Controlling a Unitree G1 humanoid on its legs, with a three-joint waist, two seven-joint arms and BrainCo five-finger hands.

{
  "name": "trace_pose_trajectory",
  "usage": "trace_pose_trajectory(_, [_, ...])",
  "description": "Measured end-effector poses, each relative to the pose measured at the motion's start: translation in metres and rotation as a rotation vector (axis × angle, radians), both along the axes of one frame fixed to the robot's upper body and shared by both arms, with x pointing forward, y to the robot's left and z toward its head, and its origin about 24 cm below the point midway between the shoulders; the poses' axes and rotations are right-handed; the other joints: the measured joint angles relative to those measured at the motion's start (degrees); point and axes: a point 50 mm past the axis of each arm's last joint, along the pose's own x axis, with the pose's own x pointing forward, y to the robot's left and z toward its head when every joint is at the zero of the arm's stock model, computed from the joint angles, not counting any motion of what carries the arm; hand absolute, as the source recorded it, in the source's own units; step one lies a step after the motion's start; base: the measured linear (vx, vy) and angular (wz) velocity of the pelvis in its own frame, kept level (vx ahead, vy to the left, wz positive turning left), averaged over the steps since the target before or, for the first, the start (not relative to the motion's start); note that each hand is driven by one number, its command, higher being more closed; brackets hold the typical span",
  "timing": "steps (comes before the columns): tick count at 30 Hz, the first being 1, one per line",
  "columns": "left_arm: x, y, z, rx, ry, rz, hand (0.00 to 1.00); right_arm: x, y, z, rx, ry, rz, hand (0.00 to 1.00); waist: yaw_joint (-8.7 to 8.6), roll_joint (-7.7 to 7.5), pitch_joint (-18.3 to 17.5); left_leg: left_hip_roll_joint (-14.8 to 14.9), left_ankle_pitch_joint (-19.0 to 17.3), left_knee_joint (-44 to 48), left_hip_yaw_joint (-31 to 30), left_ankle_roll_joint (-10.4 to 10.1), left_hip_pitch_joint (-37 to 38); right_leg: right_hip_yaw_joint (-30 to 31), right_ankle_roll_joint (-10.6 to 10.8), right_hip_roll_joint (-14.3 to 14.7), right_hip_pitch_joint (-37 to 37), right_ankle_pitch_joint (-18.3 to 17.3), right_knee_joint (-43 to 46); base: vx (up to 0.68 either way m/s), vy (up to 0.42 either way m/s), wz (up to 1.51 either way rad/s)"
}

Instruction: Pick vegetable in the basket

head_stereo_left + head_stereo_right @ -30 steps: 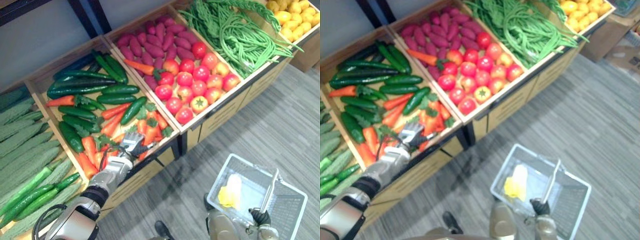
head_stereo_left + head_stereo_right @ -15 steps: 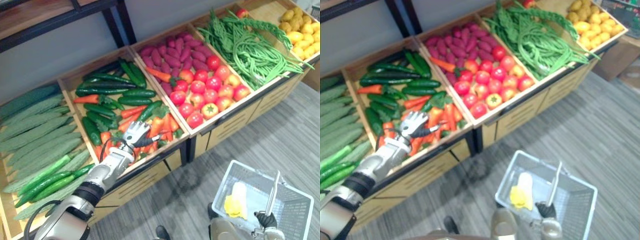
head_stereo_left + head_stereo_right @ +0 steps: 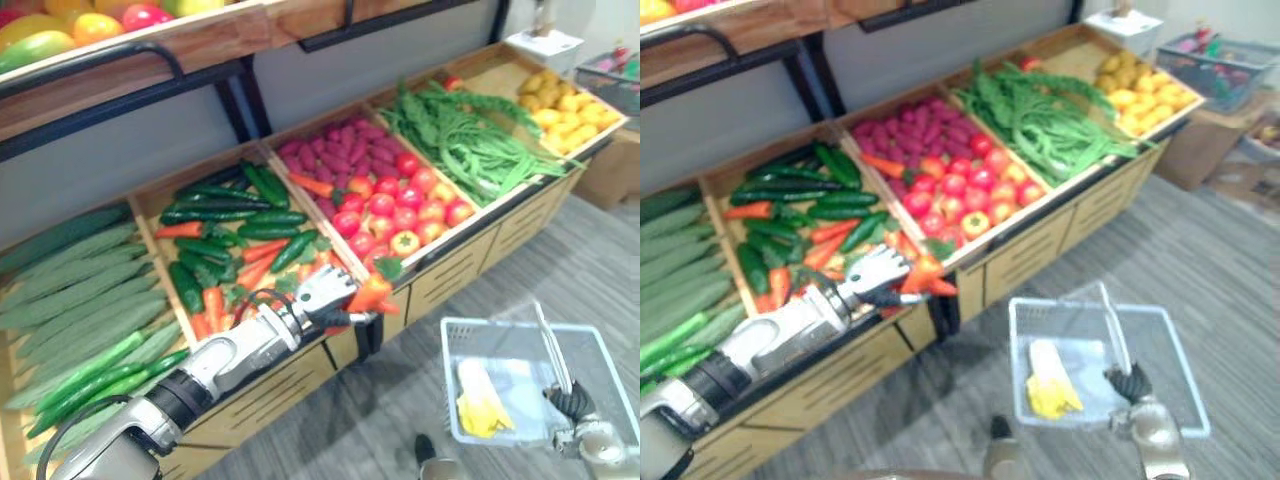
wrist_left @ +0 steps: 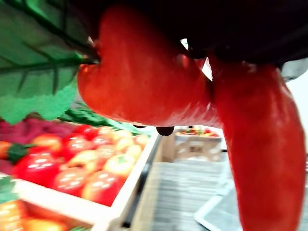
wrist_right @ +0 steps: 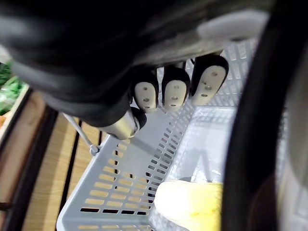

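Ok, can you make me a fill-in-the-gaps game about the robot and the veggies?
The left hand holds a red vegetable with a ____ leaf.
The right hand grips the basket by its ____.
The item lying inside the basket is coloured ____.
Missing words: green, handle, yellow.

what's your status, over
Left robot hand shut on red vegetable, at crate front edge. Right robot hand shut on basket handle. Yellow item already in basket.

Leafy red veg in left hand; basket apart.
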Motion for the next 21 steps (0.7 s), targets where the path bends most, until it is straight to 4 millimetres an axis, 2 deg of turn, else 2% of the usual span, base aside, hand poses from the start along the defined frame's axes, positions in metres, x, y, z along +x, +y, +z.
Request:
trace_pose_trajectory(2, [-0.011, -0.013, -0.004, -0.007, 0.058, -0.084, 1.00, 0.018, 0.005, 0.023, -0.051, -0.040, 0.148, 1.00, -0.07, -0.49, -1.16, 0.33, -0.46, 0.01, 3.33, -0.57, 1.35, 2.65, -0.10, 1.13, -0.18, 1.00, -0.76, 0.00, -0.022, -0.63])
trace_pose_trajectory(5, [-0.024, -0.024, -0.015, 0.031, 0.120, -0.160, 1.00, 0.035, 0.020, 0.041, -0.091, -0.078, 0.317, 1.00, -0.02, -1.04, -1.81, 0.68, -1.15, 0.02, 7.86, -1.47, 3.42, 5.97, -0.08, 2.57, -0.26, 1.45, -0.84, -0.02, -0.013, -0.64])
trace_pose_trajectory(10, [-0.031, -0.039, -0.017, 0.024, 0.194, -0.246, 1.00, 0.052, 0.048, 0.050, -0.113, -0.057, 0.541, 1.00, -0.09, -1.14, -2.37, 0.61, -1.97, 0.05, 14.57, -2.61, 5.86, 10.86, 0.33, 4.21, -0.50, 2.21, -1.64, -0.02, 0.005, -0.60])
trace_pose_trajectory(18, [-0.035, -0.058, -0.022, 0.032, 0.261, -0.307, 1.00, 0.076, 0.080, 0.073, -0.193, -0.041, 0.823, 1.00, -2.97, -0.92, -2.44, 0.71, -2.76, 0.52, 21.62, -3.74, 8.11, 16.15, 0.19, 6.98, -1.60, 2.82, -1.43, 0.01, 0.017, -0.40])
trace_pose_trajectory(21, [-0.034, -0.063, -0.026, 0.048, 0.279, -0.308, 1.00, 0.083, 0.095, 0.086, -0.211, -0.076, 0.931, 1.00, -3.20, -0.72, -2.25, 1.37, -3.61, 3.85, 25.40, -4.12, 8.74, 17.95, 0.22, 7.52, -2.02, 2.80, -0.31, 0.01, 0.004, -0.39])
